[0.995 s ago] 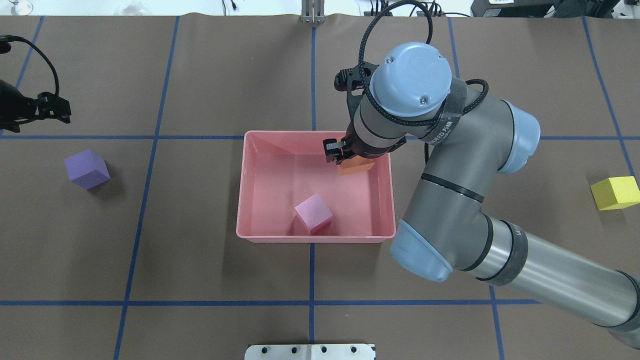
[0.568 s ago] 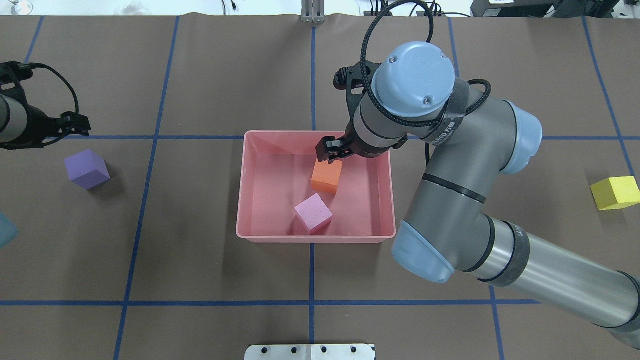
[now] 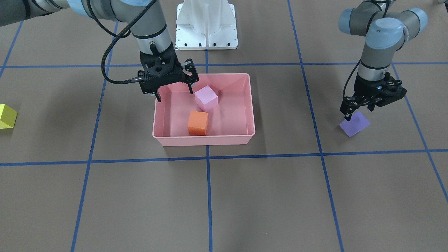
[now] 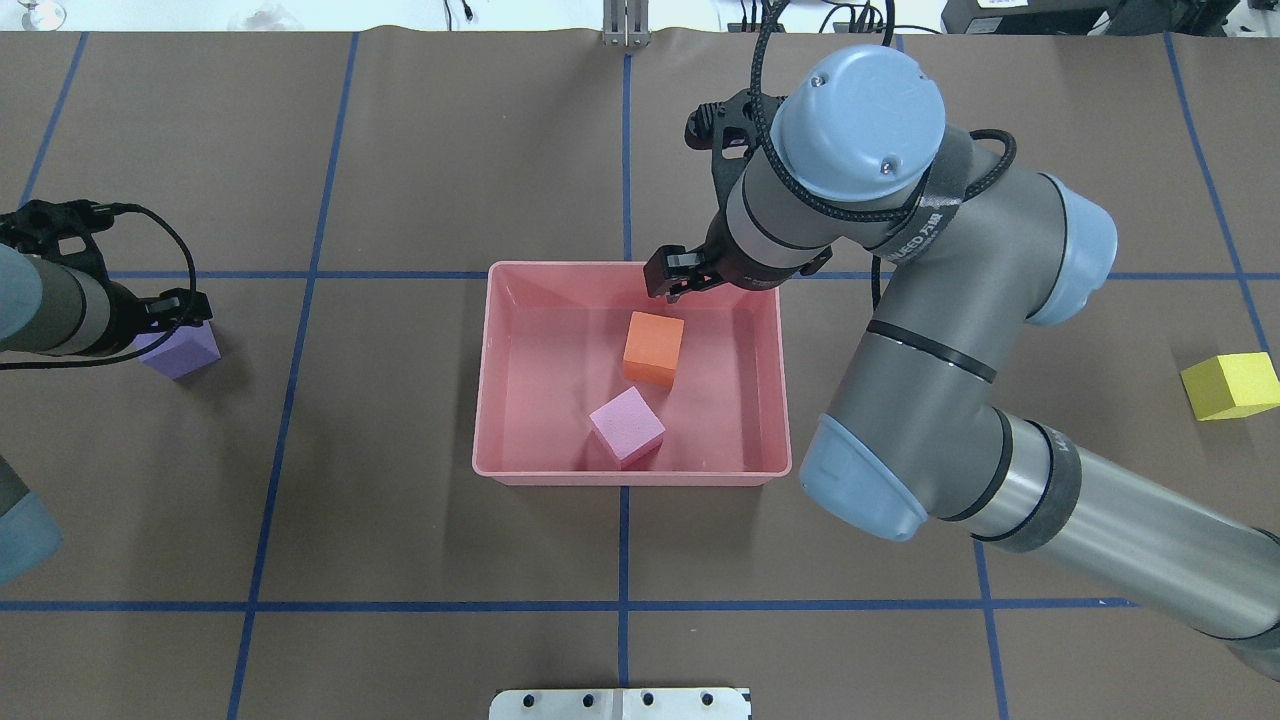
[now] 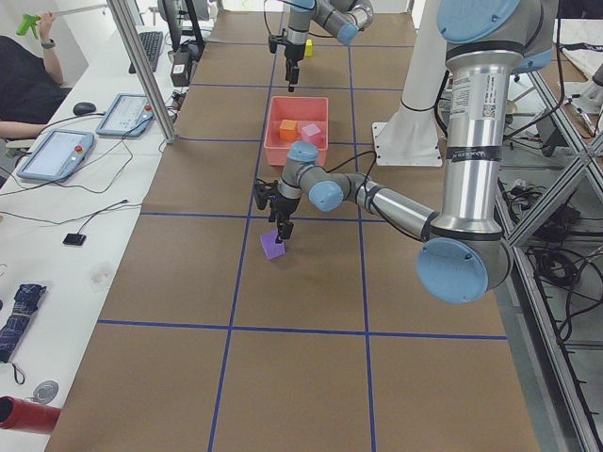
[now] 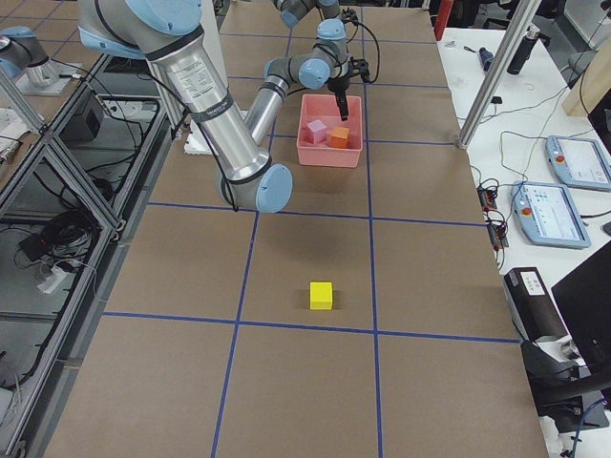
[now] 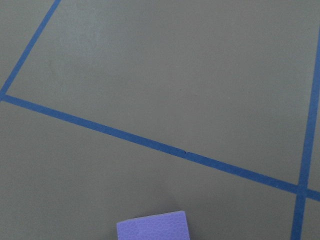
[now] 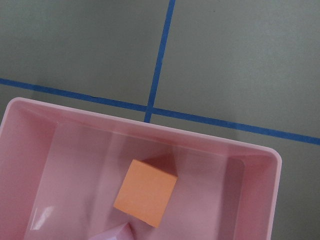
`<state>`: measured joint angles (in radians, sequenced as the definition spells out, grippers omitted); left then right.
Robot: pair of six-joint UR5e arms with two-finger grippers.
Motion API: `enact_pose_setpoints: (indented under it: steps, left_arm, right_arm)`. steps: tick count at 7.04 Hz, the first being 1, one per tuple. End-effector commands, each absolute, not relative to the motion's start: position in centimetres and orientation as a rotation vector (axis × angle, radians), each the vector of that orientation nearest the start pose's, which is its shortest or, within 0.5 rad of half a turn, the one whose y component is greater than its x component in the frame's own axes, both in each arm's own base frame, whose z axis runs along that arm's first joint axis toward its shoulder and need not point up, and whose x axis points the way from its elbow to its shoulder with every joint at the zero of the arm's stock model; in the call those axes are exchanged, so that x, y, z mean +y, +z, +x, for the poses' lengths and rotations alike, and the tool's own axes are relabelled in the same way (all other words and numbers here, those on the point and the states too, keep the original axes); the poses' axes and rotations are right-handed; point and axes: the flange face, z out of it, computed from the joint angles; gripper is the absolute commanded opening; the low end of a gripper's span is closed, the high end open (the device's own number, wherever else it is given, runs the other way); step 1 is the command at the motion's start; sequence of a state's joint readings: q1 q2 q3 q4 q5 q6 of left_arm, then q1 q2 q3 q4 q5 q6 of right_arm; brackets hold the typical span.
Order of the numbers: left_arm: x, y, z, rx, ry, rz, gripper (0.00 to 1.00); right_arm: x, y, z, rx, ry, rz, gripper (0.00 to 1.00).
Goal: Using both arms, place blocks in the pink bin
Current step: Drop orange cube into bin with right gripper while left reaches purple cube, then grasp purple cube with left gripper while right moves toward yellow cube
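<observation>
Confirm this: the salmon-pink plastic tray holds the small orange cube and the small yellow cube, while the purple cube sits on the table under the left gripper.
Wrong on one cube: the salmon-pink plastic tray holds the orange cube and a light pink cube, not the yellow cube, which lies on the table; the overhead exterior view shows it. The rest stands.

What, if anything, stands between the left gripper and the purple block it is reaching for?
Nothing visible does. The left gripper hangs just above the purple block, jaws open, with only air between them. No object shows on the table between that block and the pink bin either.
</observation>
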<state>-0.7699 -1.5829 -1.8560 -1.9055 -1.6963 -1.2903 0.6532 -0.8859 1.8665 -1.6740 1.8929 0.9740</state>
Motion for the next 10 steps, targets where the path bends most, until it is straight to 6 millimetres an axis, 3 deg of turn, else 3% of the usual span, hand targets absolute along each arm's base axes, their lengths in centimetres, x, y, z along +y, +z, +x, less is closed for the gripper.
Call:
enact_pose_setpoints:
  steps: [1,2,4,5,6,7,8,9,10]
  left_arm:
    - [-45.2,52.6,30.3,0.624,-0.425,0.235,1.0]
    - [-45.5,53.7,30.8,0.629,-0.421,0.236,1.0]
    - [-46.5,53.6,31.9,0.638,-0.421,0.239,0.97]
    - [-46.5,52.9,31.8,0.65,-0.421,0.247,0.32]
    - [-46.5,52.7,31.5,0.652,-0.425,0.249,0.0]
    - [-46.1,51.8,31.0,0.669,-0.423,0.25,0.0]
    - [-45.9,49.4,29.7,0.68,-0.425,0.265,0.0]
    - [-46.0,46.6,28.7,0.651,-0.438,0.255,0.0]
    - [-46.2,42.5,27.7,0.628,-0.437,0.252,0.0]
  right_arm:
    - [-47.7,15.7,-41.0,-0.884,-0.066,0.25,0.99]
    - [-48.3,16.2,-40.2,-0.877,-0.052,0.248,0.99]
    - [-51.0,18.0,-36.0,-0.863,-0.05,0.253,0.99]
    - [-52.1,19.6,-32.8,-0.866,-0.057,0.247,0.99]
    - [-52.9,21.7,-28.8,-0.859,-0.095,0.264,0.99]
    - [-53.0,24.2,-25.9,-0.848,-0.119,0.266,0.99]
    - [-52.6,27.4,-22.6,-0.833,-0.154,0.259,0.99]
    - [-52.7,31.6,-18.3,-0.805,-0.182,0.251,0.99]
    - [-52.2,37.1,-14.3,-0.747,-0.241,0.252,0.99]
